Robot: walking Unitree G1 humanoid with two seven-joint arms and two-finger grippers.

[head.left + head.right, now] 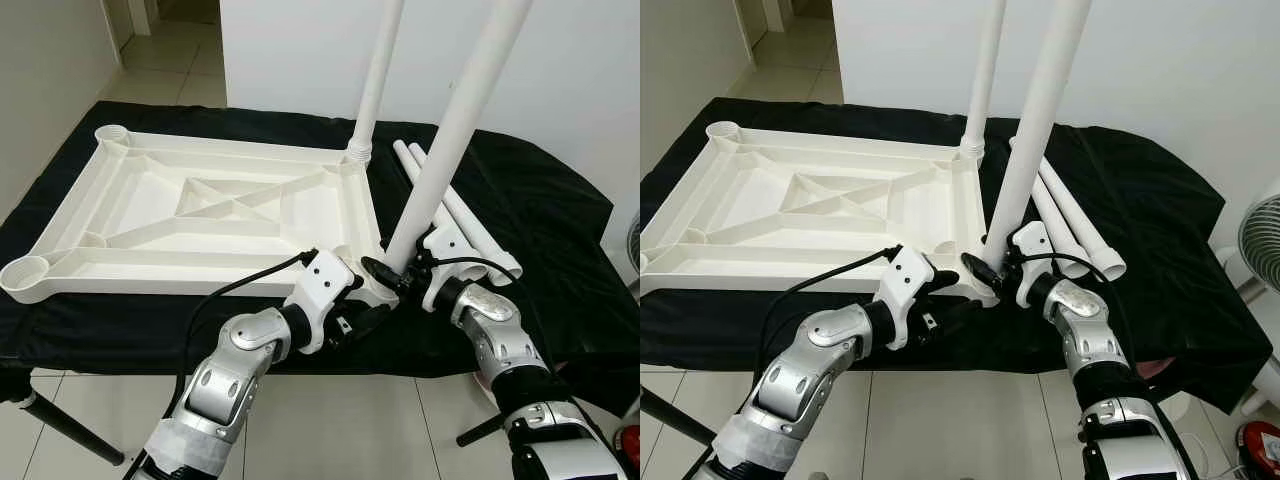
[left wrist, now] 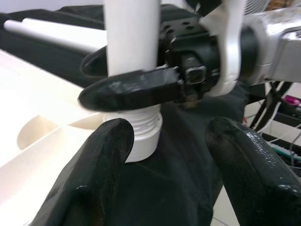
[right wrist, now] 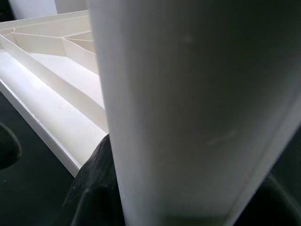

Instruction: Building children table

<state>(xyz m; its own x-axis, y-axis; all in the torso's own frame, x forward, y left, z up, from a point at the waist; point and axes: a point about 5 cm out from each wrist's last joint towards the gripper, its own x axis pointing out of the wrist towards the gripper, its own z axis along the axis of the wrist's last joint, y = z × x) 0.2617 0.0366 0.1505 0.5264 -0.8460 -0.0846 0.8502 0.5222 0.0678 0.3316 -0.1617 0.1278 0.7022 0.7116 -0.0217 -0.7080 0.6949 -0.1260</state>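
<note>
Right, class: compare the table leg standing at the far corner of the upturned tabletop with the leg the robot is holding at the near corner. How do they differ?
The far leg stands free with no gripper on it; the near leg is clamped by the right gripper just above its socket. The far leg looks upright; the near leg leans. The near leg's threads still show above the socket; the far leg's joint is too small to judge. Both are white tubes on the tabletop.

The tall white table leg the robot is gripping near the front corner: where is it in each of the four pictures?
Left eye view: the gripped leg rises right of centre, leaning toward the top edge.
Right eye view: the same leg, just right of centre.
Left wrist view: upper middle, above its threaded socket.
Right wrist view: its white shaft up close.
Shared landmark: the upturned tabletop.
</note>
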